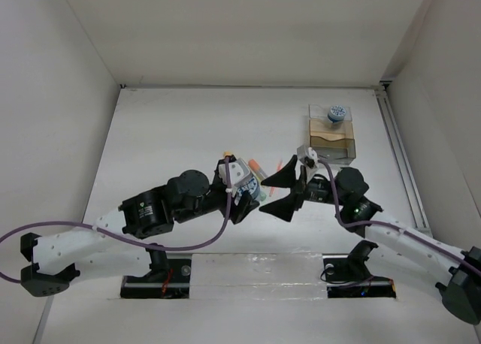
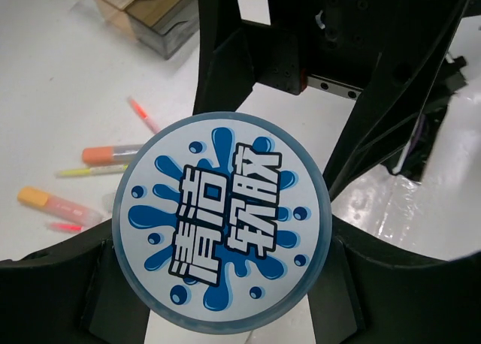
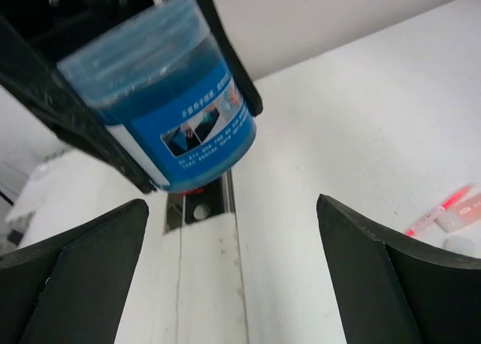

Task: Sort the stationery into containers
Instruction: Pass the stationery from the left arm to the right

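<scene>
At mid-table, clamping a round blue-and-white tub (image 2: 220, 221) in the left gripper (image 1: 246, 190), pressing black fingers (image 2: 52, 299) against opposite sides of it and turning its splash-printed lid full toward the wrist camera. Holding the tub directly in front of the right gripper (image 1: 276, 194), close to it but not touching.

Spreading that right gripper wide and gripping nothing, pointing its two dark fingertips (image 3: 75, 276) at the tub's blue wall and printed label.

Showing a scatter of pens and markers (image 1: 259, 166) on the white table (image 1: 173, 126), just beyond both sets of fingertips. Picking out, to the left of the left gripper in its wrist view, an orange-capped marker (image 2: 109, 155) with a slim yellow pen (image 2: 90, 170) just beside it, a thin pink pen (image 2: 143, 115) farther out, and nearer in a second orange-capped marker (image 2: 56, 206) beside a short pink pen (image 2: 64, 227). Catching two pink-tipped pens (image 3: 443, 209) to the right of the right gripper's fingers.

Showing, well beyond the right gripper toward the back of the table, a clear organizer box (image 1: 331, 141) with tan-brown steps inside, carrying a second patterned tub (image 1: 337, 113) in the compartment farthest from the gripper.
</scene>
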`<state>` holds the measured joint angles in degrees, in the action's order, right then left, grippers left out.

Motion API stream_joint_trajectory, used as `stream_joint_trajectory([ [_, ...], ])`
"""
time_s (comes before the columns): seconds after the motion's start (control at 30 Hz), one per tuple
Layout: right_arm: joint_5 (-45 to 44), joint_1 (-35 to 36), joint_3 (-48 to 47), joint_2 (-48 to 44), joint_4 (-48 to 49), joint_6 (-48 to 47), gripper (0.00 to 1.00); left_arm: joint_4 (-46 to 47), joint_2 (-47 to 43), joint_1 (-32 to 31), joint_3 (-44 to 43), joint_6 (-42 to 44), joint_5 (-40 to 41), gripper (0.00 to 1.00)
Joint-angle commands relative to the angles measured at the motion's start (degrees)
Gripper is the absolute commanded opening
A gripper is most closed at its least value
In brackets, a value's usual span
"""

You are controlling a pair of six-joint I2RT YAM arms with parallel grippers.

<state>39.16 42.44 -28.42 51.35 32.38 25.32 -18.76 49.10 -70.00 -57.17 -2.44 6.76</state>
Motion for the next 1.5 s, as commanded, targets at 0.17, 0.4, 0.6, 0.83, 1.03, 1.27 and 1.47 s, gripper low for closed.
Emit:
stream_joint_trajectory([
  [0.17,-0.5,2.2,-1.0,-10.7,-9.1,-9.6,0.97,1.5,1.4,0.2,-4.3,2.9,-14.2,0.0],
  [0.4,0.9,2.2,-2.2,-18.1,-13.1,-10.4,0.92,-2.7,0.2,0.2,-3.7,6.6,-27.9,0.0],
  [0.6,0.2,7.7,-3.4,-18.1,-12.0,-10.4,0.91,-4.5,0.8,0.2,-3.1,9.5,-41.0,0.0],
  [0.83,-3.0,12.3,-4.6,-14.5,-10.6,-10.4,0.91,-3.8,1.8,0.2,-2.6,10.2,-40.6,0.0],
  [1.03,-6.2,12.9,-2.9,-14.5,-6.2,-4.8,0.84,-3.8,1.8,0.2,-2.6,10.2,-35.6,0.0],
  [1.27,-7.0,14.0,-1.5,-14.9,-3.2,-3.0,0.84,-3.3,3.5,0.2,-1.5,10.2,-35.6,0.0],
  [1.47,-3.6,16.5,-4.0,-9.4,-3.2,-3.7,0.85,-3.8,4.0,0.2,-2.1,10.7,-36.2,0.0],
])
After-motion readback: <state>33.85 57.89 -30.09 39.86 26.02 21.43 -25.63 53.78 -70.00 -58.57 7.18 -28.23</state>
